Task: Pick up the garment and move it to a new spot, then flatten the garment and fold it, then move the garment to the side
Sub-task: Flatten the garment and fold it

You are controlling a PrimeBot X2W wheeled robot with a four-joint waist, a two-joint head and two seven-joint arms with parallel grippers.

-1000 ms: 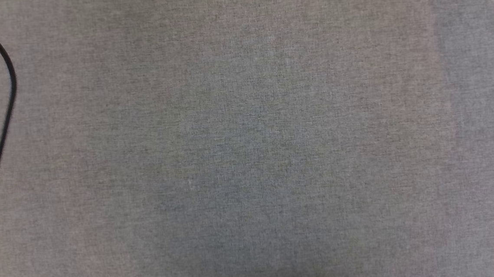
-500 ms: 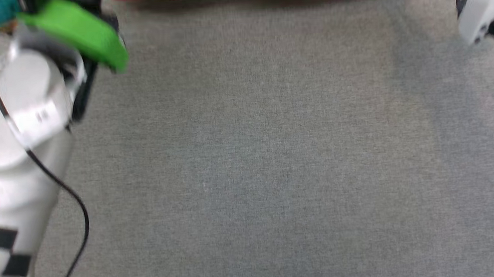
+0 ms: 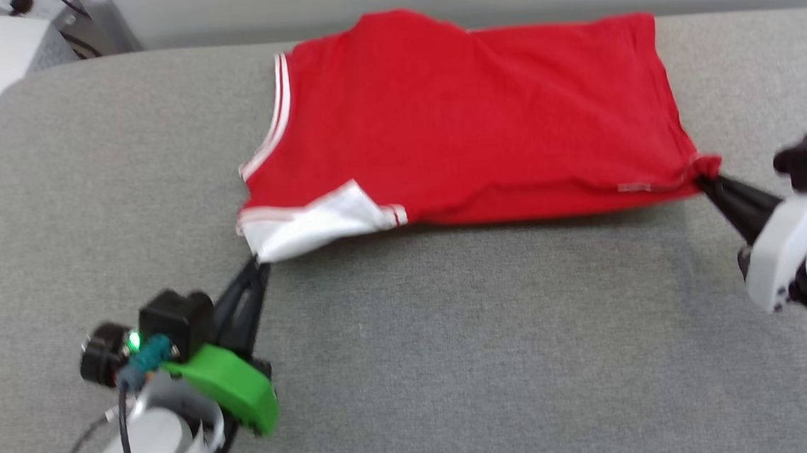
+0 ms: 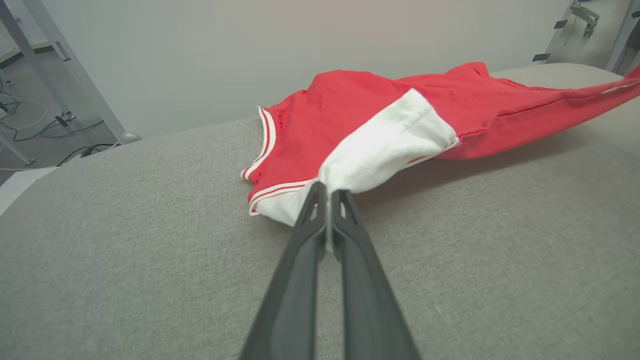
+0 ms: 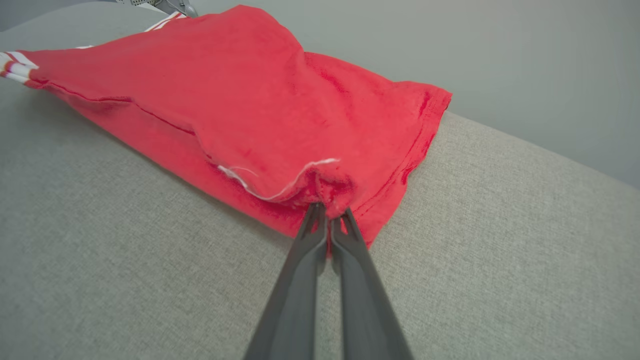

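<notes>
Left gripper (image 4: 327, 189) and right gripper (image 5: 328, 210) jaws clamp the garment (image 3: 481, 121) stretched between them (near edge lifted): flattening seems underway, with the fold and side-move remaining.

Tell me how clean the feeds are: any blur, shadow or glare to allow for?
Head view: slightly soft, dark shadow band under the near edge of the red jersey. Left wrist view: white sleeve crisp, left gripper blurred toward the bottom edge. Right wrist view: hem sharp, no glare.
</notes>
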